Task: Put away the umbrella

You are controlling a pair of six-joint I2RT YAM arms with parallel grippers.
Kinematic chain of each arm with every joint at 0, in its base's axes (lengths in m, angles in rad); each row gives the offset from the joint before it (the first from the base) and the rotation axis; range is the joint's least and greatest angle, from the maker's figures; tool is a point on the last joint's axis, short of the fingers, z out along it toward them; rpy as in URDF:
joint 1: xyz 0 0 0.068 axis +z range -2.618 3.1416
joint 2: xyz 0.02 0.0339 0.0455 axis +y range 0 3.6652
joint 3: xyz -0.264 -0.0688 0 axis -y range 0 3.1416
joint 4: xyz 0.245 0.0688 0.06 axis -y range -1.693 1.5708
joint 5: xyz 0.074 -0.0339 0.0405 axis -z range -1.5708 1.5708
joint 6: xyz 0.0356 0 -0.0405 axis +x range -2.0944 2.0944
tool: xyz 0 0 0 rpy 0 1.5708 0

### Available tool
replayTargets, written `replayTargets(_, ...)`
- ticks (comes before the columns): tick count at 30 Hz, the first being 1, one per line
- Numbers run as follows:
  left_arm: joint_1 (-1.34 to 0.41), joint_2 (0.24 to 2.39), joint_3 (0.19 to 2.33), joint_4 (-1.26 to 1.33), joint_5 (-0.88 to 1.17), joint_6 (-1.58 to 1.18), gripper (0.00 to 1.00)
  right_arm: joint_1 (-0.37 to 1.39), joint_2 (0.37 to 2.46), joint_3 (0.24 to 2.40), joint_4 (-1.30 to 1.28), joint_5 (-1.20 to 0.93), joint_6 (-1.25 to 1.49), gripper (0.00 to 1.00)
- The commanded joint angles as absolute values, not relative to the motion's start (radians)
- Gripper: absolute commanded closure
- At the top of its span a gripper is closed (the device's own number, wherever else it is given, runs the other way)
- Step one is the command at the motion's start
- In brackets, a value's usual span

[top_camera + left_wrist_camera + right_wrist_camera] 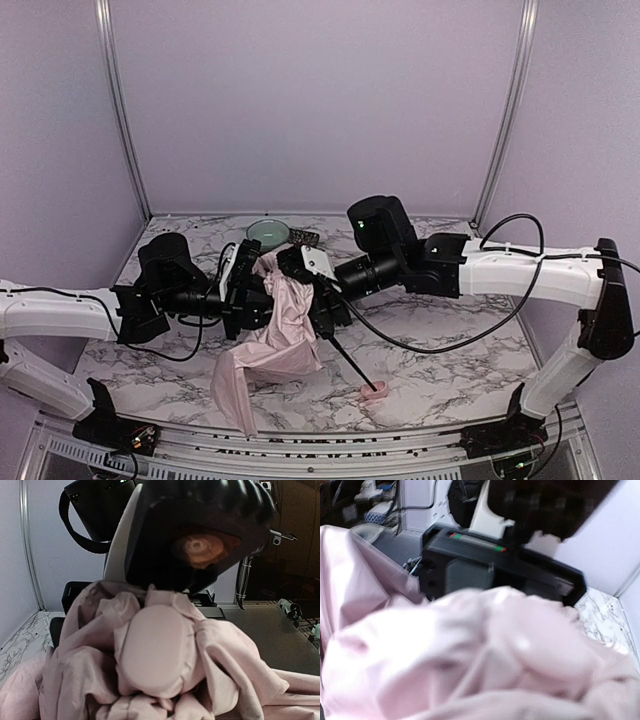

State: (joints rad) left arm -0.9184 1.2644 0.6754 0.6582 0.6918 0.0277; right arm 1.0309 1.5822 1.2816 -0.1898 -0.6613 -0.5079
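Pinched shut in the left gripper (258,290): bunched pink canopy of the umbrella (265,350), heaped right against its camera. Just beyond, pressed into the same fabric, the right gripper (322,305), fingers buried, opening impossible to tell. Farther off, on the base side of both, black shaft (352,365) slanting to the pink handle (374,391) above the marble table (450,350). Behind the left gripper, a green bowl (268,233)

white marble-patterned tabletop (450,360) bearing a pale green bowl (268,233) at its far edge, and above it the pink umbrella (285,325), whose trailing canopy and handle (374,391) hang in the air.
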Motion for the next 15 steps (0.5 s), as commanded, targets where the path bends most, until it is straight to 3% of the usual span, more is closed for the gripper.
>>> replayTargets(1,-0.930,1.276,0.725,0.715,0.610,0.051,1.00,1.046,1.536,1.214,-0.070,-0.688,-0.461,0.51)
replayTargets(4,-0.930,1.261,0.720,0.713,0.542,0.058,0.94,1.034,1.490,1.150,-0.043,-0.653,-0.450,0.57)
replayTargets(8,-0.930,1.252,0.718,0.707,0.457,0.053,0.70,1.002,1.432,1.081,0.007,-0.639,-0.413,0.65)
replayTargets(10,-0.928,1.247,0.718,0.702,0.408,0.043,0.65,0.983,1.407,1.049,0.044,-0.636,-0.386,0.68)
replayTargets(15,-0.922,1.208,0.701,0.696,0.328,0.031,0.37,0.940,1.365,0.992,0.080,-0.623,-0.349,0.74)
